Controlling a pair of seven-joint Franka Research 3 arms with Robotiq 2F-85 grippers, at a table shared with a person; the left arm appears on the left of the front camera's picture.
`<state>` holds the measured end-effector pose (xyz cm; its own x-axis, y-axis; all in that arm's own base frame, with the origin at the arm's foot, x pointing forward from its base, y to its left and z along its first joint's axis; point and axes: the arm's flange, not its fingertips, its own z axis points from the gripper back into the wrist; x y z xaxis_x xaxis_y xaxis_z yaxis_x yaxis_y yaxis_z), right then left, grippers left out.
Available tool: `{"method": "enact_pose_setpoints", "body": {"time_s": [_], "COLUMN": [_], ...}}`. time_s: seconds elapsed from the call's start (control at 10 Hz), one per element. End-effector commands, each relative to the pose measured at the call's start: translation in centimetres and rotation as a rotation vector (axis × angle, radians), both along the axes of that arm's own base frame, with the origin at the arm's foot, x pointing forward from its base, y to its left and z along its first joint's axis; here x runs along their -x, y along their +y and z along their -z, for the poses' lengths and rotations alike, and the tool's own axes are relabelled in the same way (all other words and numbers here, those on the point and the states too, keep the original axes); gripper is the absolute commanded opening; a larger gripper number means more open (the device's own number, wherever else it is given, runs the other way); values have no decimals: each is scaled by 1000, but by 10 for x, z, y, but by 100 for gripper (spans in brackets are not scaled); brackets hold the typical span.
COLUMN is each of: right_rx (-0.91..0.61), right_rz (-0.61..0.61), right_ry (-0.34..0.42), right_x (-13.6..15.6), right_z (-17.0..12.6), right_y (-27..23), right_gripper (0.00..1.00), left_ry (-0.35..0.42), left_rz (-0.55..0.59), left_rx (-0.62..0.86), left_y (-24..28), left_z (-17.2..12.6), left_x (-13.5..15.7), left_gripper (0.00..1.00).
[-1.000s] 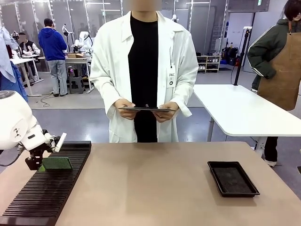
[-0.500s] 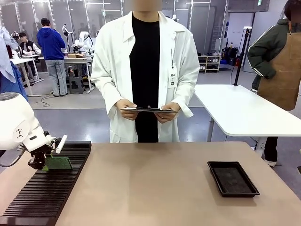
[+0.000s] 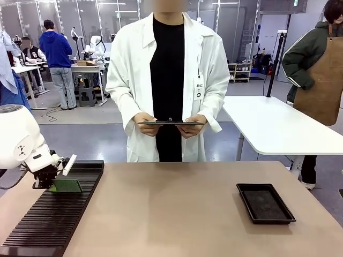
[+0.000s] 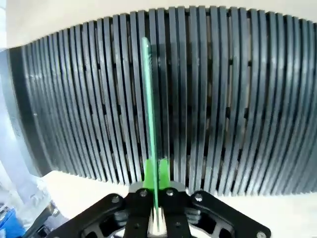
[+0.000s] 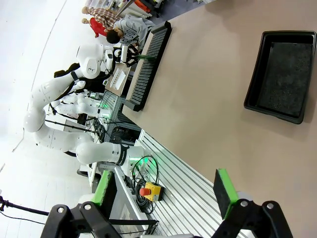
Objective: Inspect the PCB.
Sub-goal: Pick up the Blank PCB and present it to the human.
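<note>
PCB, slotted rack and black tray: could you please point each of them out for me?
PCB point(image 3: 66, 186): front view, middle of its green face.
Slotted rack point(image 3: 48, 220): front view, bare ribs nearer the camera.
Black tray point(image 3: 264, 204): front view, its bare floor.

A black slotted rack point(image 3: 48, 225) lies at the table's point(image 3: 171, 214) left edge — a shallow black tray point(image 3: 265, 203) well apart, right.
</note>
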<state>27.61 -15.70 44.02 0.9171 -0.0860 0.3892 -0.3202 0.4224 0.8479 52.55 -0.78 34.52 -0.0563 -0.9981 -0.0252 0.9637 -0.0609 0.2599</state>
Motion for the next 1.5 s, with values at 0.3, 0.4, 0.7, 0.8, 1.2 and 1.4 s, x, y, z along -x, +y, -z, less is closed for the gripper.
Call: {"method": "enact_pose_setpoints", "body": {"time_s": [0.3,0.4,0.7,0.8,1.2,1.4], "right_rx": [-8,-8,-8,-8,-8,-8], "right_rz": [-5,-5,-5,-5,-5,-5], "right_ry": [-11,-11,-11,-11,-11,-11], "right_x": [0,0,0,0,0,0], "right_z": [-1,-1,-1,-1,-1,-1], "right_y": [-1,-1,-1,-1,-1,-1], "right_gripper": [100,100,100,100,100,100], "left_ry": [22,18,219,291,606,612], "left_rz": [-78,-102,-313,-435,-790,-807], "left_rx": [10,53,479,632,1059,1085], "left_y": [5,7,27,30,25,10], "left_z": [-42,-65,-106,-103,-54,-42], "left_x": [-2,4,15,16,10,17], "left_gripper": [0,0,0,0,0,0]}}
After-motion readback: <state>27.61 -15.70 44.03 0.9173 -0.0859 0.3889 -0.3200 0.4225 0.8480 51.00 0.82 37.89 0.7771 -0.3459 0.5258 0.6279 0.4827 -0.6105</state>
